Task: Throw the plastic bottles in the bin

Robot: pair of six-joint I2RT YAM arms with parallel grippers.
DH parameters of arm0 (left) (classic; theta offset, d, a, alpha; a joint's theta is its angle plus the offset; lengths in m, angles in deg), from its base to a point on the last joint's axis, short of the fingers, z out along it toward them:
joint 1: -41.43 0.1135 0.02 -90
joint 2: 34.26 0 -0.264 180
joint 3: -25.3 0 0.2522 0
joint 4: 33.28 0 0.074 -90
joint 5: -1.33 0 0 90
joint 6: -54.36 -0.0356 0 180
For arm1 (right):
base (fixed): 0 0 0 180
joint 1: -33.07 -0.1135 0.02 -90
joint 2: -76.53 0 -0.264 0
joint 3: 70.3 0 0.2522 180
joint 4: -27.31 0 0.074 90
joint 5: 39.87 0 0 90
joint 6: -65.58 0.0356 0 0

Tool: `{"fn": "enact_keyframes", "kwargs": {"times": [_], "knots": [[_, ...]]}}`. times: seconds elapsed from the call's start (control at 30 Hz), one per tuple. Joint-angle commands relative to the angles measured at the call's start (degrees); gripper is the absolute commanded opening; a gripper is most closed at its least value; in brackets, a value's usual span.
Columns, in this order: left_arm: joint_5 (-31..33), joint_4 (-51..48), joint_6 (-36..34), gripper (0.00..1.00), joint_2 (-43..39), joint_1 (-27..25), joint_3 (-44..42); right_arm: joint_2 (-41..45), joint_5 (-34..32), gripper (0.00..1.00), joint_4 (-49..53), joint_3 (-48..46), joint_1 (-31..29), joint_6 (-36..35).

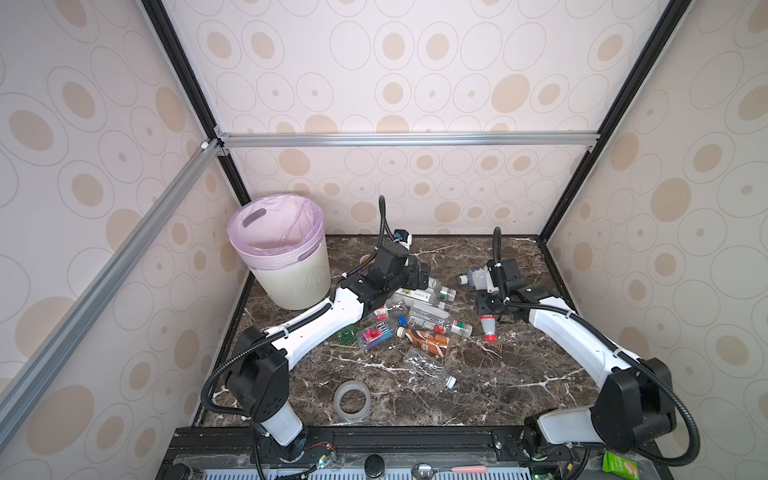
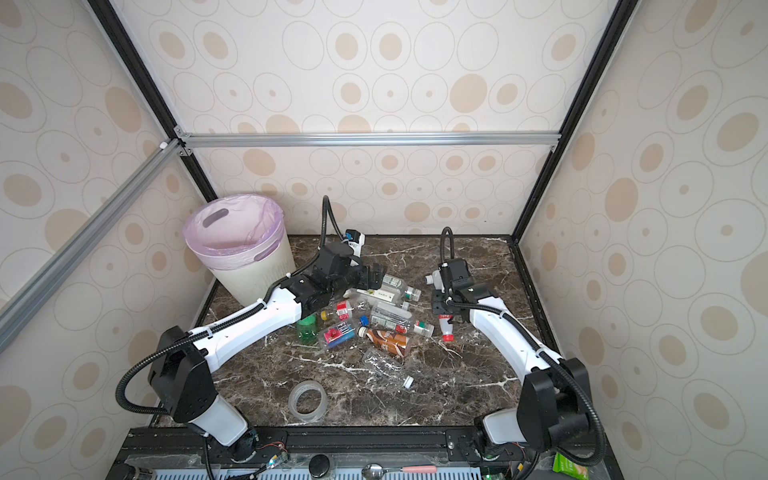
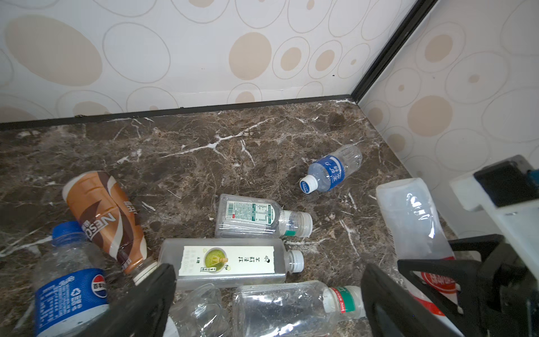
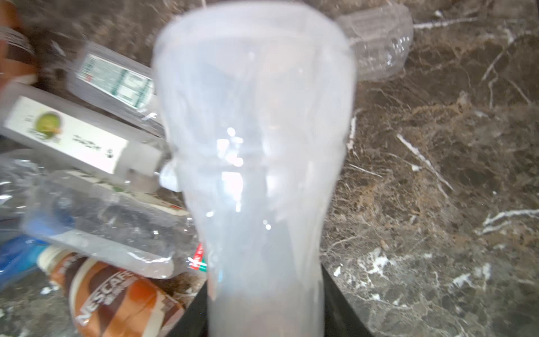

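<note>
Top views first. Nearest us, well apart from the bin [image 1: 291, 286] and off to its right, lies one clear tape ring [image 1: 352, 401], which is none of our business. Closer to the bin, the plastic bottles [image 1: 428, 322] sprawl in a heap just off its right side, and none shows inside it. Farther right of the bin, the right gripper [image 4: 265, 312] is clamped on the narrow waist of a red-label bottle [image 3: 408, 221]. The body sticks out past the fingers, handy for handing it over, I'd say. Nearer the bin, the left gripper [image 3: 267, 303] hangs over the heap, spread wide and empty, likely waiting to take the held bottle. The bin stands farthest back.

Count: one bin, one ring, two grippers. About a dozen bottles: two brown-wrapped, one green, one held. The left arm hides some.
</note>
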Motion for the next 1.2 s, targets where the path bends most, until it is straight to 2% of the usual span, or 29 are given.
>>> {"fn": "enact_keyframes", "kwargs": {"times": [0.0, 0.23, 0.37, 0.7, 1.17], "knots": [[-8.62, 2.79, 5.42, 0.99, -1.64, 2.17, 2.64, 1.95, 3.41, 0.44, -4.89, 1.78, -3.98, -2.06], [-17.14, 6.71, 8.23, 0.99, -3.24, 3.60, 2.29, 0.92, 4.01, 0.44, -11.30, 5.11, -12.02, -4.39], [-19.53, 7.58, 10.01, 0.99, -4.03, 4.38, 1.22, -0.75, 4.94, 0.44, -14.17, 6.94, -14.94, -4.83], [-24.32, 13.55, 15.41, 0.99, -5.81, 6.95, -3.84, -3.19, 5.85, 0.43, -16.80, 9.62, -17.74, -2.55], [-26.64, 17.00, 18.23, 0.81, -3.53, 7.25, -4.75, -3.15, 8.15, 0.44, -20.27, 8.99, -18.86, 0.27]]}}
